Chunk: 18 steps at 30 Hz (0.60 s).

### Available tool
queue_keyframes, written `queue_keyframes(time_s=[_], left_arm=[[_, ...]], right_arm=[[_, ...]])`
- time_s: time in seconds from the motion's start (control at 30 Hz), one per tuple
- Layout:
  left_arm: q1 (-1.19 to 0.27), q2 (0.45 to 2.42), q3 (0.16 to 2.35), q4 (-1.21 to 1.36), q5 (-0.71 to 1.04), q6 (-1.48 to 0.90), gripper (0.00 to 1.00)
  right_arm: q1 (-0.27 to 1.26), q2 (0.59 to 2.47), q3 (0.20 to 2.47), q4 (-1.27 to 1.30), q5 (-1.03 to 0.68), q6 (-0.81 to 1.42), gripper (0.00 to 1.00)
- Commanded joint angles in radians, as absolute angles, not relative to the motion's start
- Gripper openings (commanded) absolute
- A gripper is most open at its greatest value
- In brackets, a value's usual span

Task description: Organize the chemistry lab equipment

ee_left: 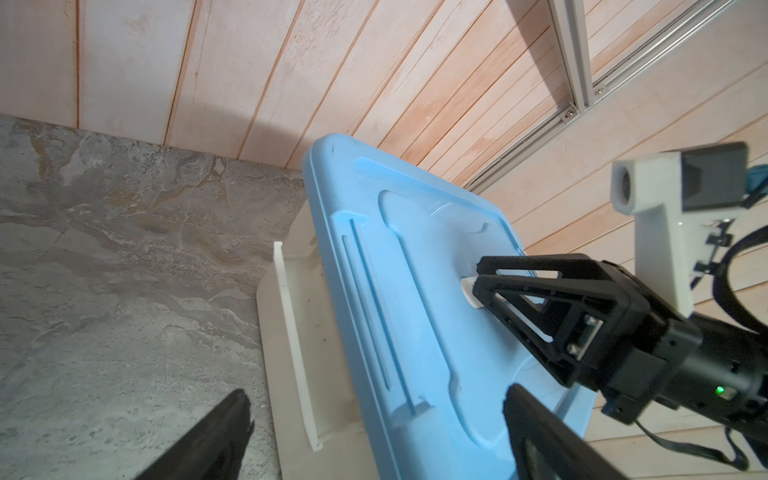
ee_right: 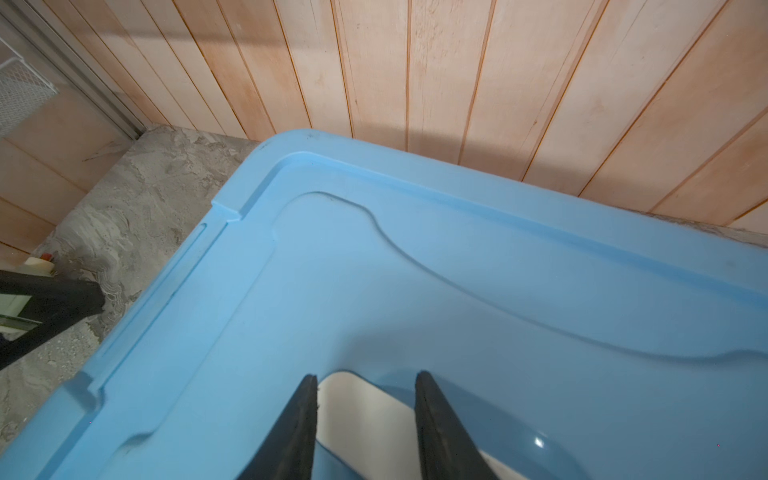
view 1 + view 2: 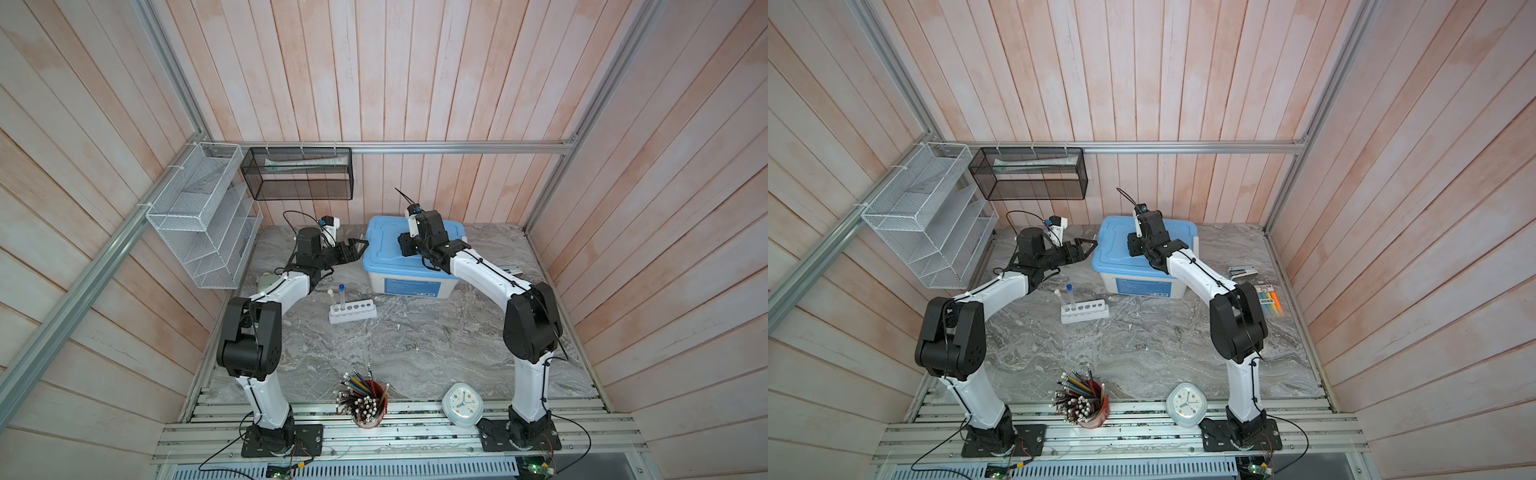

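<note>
In both top views a white six-hole rack (image 3: 353,314) (image 3: 1086,314) stands on the marble table (image 3: 415,345), left of centre and just nearer than a storage box (image 3: 409,286) whose blue lid (image 3: 384,249) sits at the far middle. The two thin tubes, one blue-capped (image 3: 341,296) and one white-capped (image 3: 332,300), stand upright in the rack's left-end holes. The left gripper (image 3: 360,249) (image 3: 1088,249) hovers with jaws spread wide at the box's left end, and the right gripper (image 3: 406,246) (image 3: 1136,247) points down onto the lid. In the left wrist view one of the left gripper's fingers (image 1: 216,440) shows over the table and the other over the lid (image 1: 415,291), while the right gripper (image 1: 482,282) straddles a white handle (image 1: 471,293) set in the lid. In the right wrist view the right gripper (image 2: 366,376) stands partly closed with that handle (image 2: 357,415) between its fingers; whether they pinch it cannot be told
</note>
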State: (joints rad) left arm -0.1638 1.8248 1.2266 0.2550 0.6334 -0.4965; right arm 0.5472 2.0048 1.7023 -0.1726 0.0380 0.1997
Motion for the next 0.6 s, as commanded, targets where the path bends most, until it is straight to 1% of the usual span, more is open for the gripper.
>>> queue_keyframes(time_s=[0.0, 0.2, 0.4, 0.57], left_arm=[[-0.160, 1.840, 1.231, 0.284, 0.661, -0.508, 0.96], [-0.164, 1.863, 1.241, 0.291, 0.667, -0.517, 0.96], [-0.174, 1.879, 1.256, 0.283, 0.666, -0.515, 0.96], [-0.178, 1.891, 1.271, 0.273, 0.660, -0.512, 0.96]], right_arm=[[0.554, 2.002, 1.652, -0.213, 0.065, 0.195, 0.40], [0.559, 2.003, 1.609, -0.212, 0.081, 0.196, 0.40], [0.565, 1.967, 1.516, -0.163, 0.064, 0.227, 0.41], [0.565, 1.957, 1.488, -0.150, 0.054, 0.235, 0.40]])
